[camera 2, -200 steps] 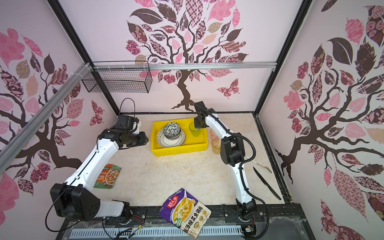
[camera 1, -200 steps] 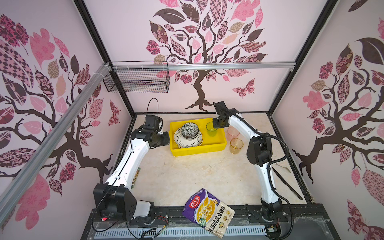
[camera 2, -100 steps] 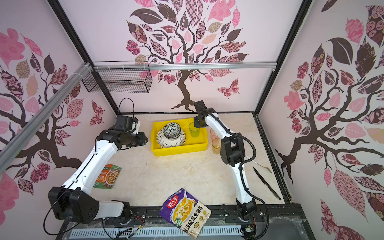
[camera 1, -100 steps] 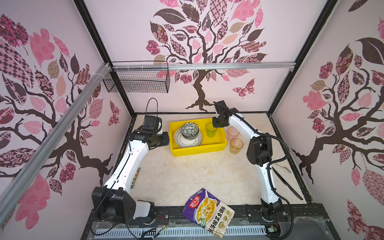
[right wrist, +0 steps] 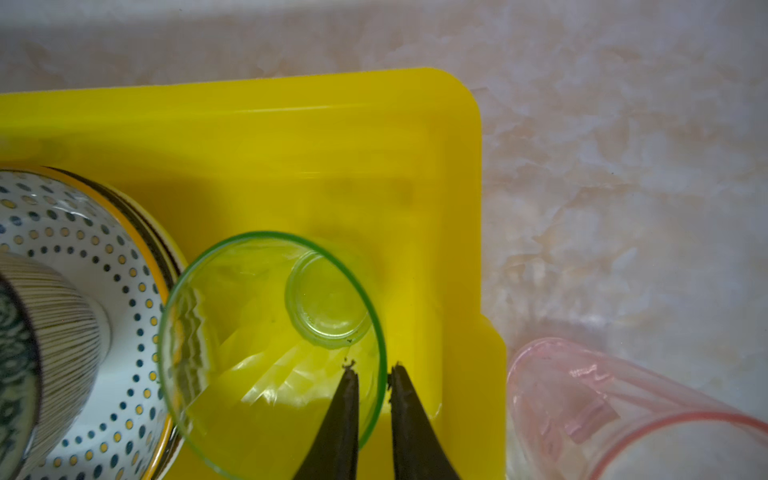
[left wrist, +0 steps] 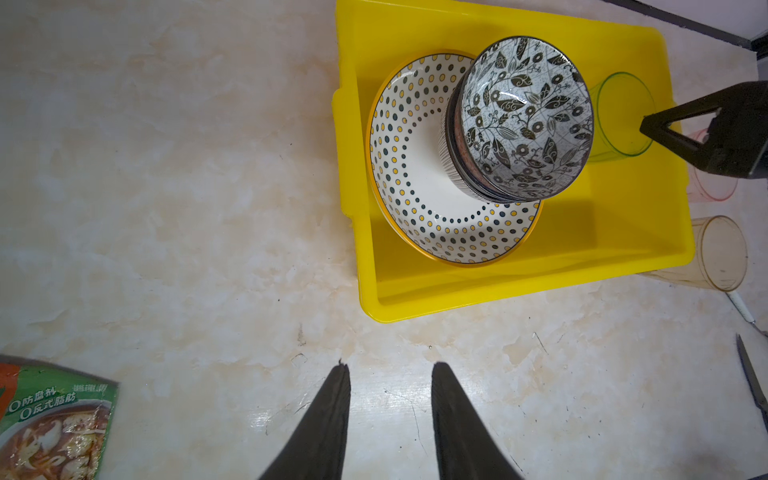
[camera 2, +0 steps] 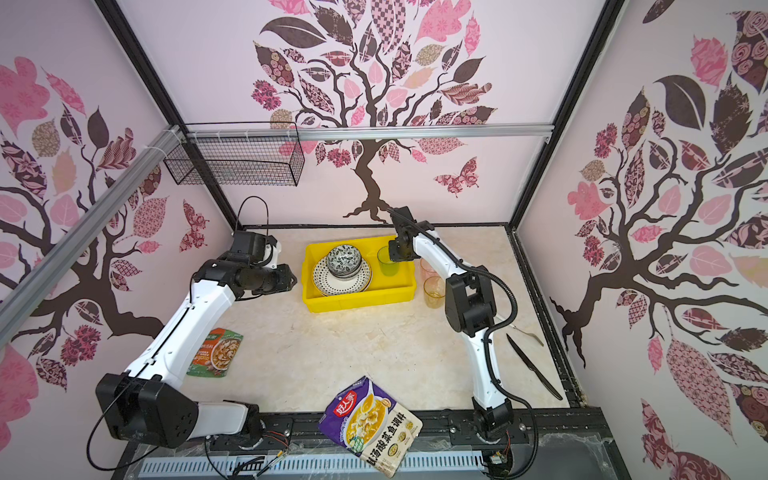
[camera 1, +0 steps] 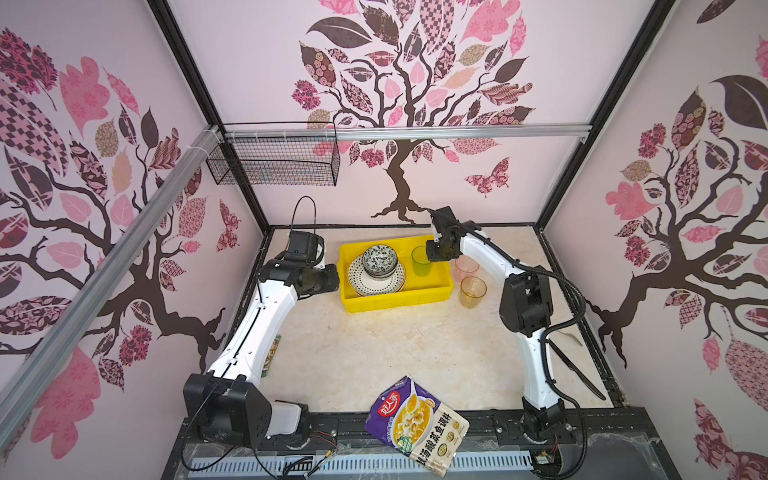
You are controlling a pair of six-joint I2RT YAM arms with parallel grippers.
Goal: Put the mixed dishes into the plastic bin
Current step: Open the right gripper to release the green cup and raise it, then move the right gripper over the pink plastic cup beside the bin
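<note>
1. A marbled table [camera 1: 374,353] sits inside walls papered with pink trees. The yellow bin [camera 1: 395,301] stands toward its far side.
2. The right gripper [right wrist: 372,370] has its fingers a narrow slit apart, astride the green tumbler's [right wrist: 249,353] wall, one inside and one outside. The tumbler stands upright in the bin. I cannot tell whether the fingers pinch it or merely flank it.
3. The left gripper [left wrist: 388,370] is parted and holds nothing. It is over bare table, with the bin ahead of its tips and apart from them.
4. In the bin, beside the green tumbler, stacked plates [left wrist: 415,174] carry stacked bowls [left wrist: 523,116].
5. Two dishes are not yet binned. The pink tumbler [right wrist: 602,395] is just beside the right gripper, outside the bin wall. The amber tumbler [camera 1: 472,292] is next to it, nearer that arm's elbow.
6. Both look light, thin-walled, stiff and slick, and probably tip easily. A rim pinch, one finger inside, seems the best hold.
7. The pink tumbler is cut off in the right wrist view and partly behind the arm in both top views. The count of plates and bowls is unclear, and so is whether the tumblers are glass or plastic.
</note>
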